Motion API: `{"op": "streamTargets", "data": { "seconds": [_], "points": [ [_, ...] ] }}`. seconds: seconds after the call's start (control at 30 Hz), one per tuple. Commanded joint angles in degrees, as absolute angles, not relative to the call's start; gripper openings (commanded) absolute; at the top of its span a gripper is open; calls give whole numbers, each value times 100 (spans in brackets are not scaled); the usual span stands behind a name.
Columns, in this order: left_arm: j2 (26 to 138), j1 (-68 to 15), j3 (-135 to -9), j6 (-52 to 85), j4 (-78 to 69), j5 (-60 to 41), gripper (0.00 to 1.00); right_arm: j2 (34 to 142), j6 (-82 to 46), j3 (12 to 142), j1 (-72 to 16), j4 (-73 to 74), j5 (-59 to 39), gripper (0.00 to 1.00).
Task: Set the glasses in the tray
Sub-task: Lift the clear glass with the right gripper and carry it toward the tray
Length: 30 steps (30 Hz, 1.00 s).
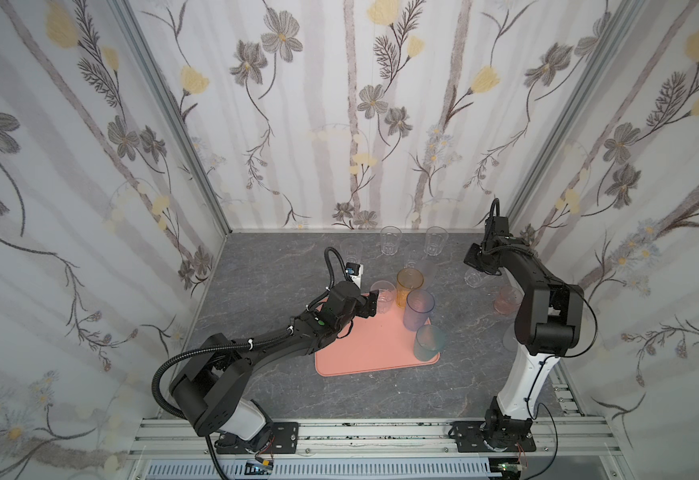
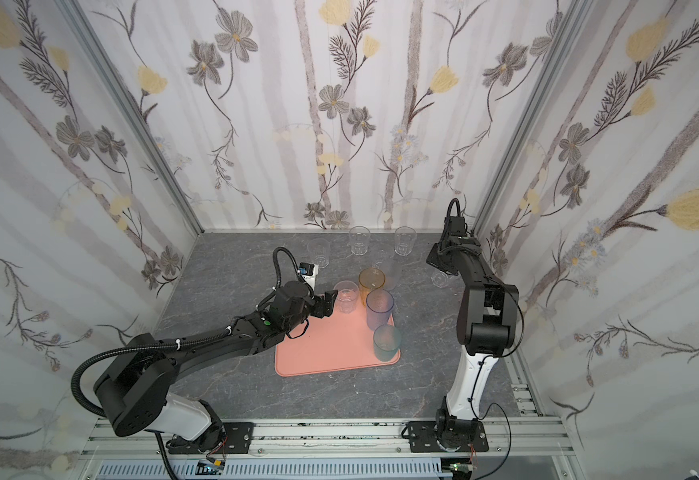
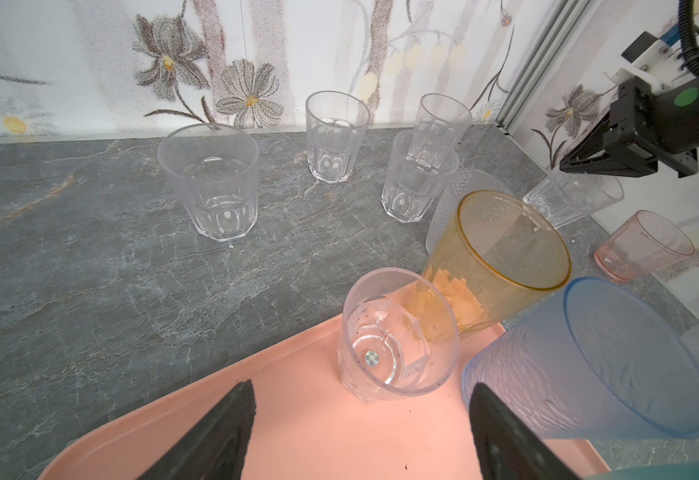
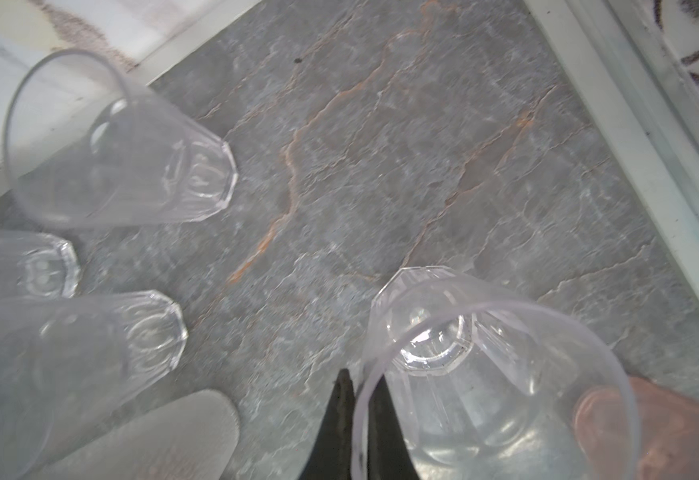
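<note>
Since the right gripper (image 4: 359, 382) has its jaws closed on the rim of a clear tumbler (image 4: 485, 374), one finger inside the wall and one outside, what counts for the next move is where the tray (image 1: 364, 353) lies from that grip. In both top views the held tumbler stands about upright, its long axis near vertical, close to the far right corner of the table (image 1: 264, 282). The tray sits mid-table, to the left of it and nearer the robot's base. Whether the tumbler's base touches the table I cannot tell, because the wrist view looks down through the glass.

The right arm is plainly the nearer one to this tumbler. Along the tray's right side stand the amber glass (image 1: 409, 286), the blue-purple glass (image 1: 418, 309) and the teal glass (image 1: 429, 343). They lie between the held tumbler and the bare part of the tray, so I judge the carry must pass above their rims or go round them.

The left gripper (image 3: 362, 386) hangs over the tray with its jaws wide apart, holding nothing. A second clear glass (image 3: 397, 332) stands on the tray just ahead of its fingers.
</note>
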State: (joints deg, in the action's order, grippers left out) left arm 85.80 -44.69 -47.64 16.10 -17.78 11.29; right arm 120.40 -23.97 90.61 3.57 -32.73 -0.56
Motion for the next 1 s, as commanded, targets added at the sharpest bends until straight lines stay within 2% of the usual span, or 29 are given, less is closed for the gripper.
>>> {"op": "streamTargets", "data": {
  "seconds": [0.0, 0.23, 0.37, 0.47, 0.63, 0.83, 0.97],
  "points": [
    [8613, -4477, -4763, 1585, -1988, 1155, 84, 11558, -2464, 8454, 195, -3084, -169, 0],
    [8773, -4482, -4825, 1571, -1990, 1080, 84, 10333, -2548, 6762, -248, -2821, -277, 0],
    [8938, -4499, -4934, 1573, -1986, 1015, 83, 10127, -2523, 6319, -366, -2726, -366, 3],
    [8948, -4539, -4983, 1582, -1986, 1002, 83, 10124, -2528, 6150, -367, -2690, -420, 10],
    [8873, -4581, -4916, 1607, -1978, 1086, 83, 9714, -2453, 6278, -352, -2926, -625, 30],
    [9011, -4629, -5082, 1598, -1528, 1533, 83, 8922, -2495, 6440, 256, -3174, -331, 37],
    [9323, -4855, -5429, 1038, -1055, 2038, 83, 8728, -2521, 6192, 745, -3105, -111, 43]
  ]
}}
